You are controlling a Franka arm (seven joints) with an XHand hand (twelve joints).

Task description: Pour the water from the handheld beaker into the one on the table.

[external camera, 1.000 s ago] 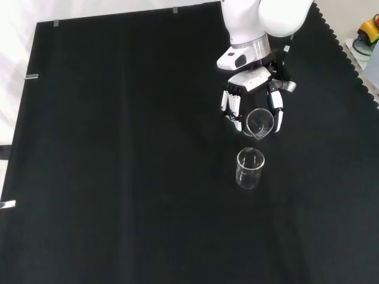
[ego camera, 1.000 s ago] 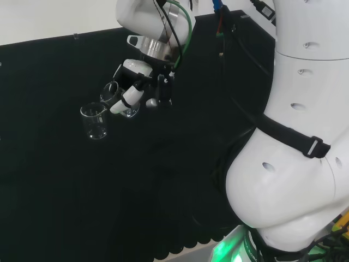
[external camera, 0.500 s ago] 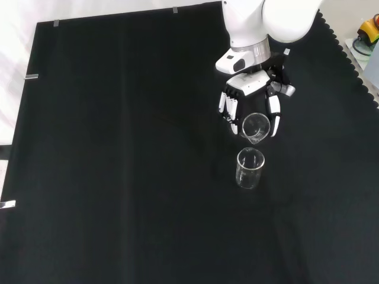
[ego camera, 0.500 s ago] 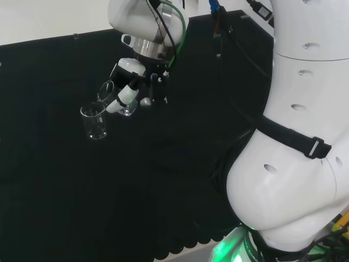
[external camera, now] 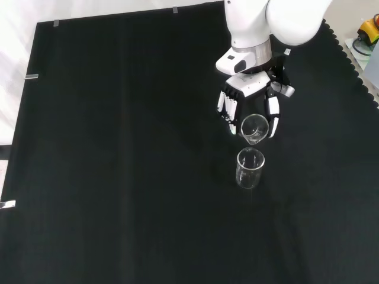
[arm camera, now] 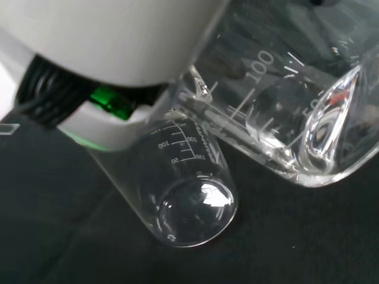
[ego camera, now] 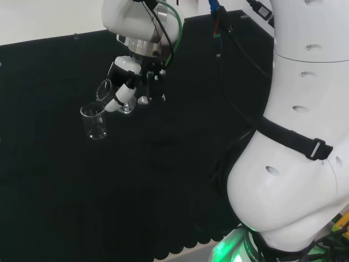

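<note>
I have the hand (external camera: 251, 97) curled round the handheld beaker (external camera: 254, 128), fingers (external camera: 228, 108) on one side and thumb on the other in my front view. That beaker is tipped, its mouth leaning toward the table beaker (external camera: 250, 168), which stands upright on the black cloth (external camera: 118, 148) just below it in that view. From the head view the held beaker (ego camera: 109, 94) hangs just right of and above the standing one (ego camera: 95, 121). At the wrist I see both glasses close together, water pooled in the tilted one (arm camera: 296, 112)

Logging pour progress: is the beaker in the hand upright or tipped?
Tipped. The held beaker leans, mouth toward the standing beaker, in the hand.
</note>
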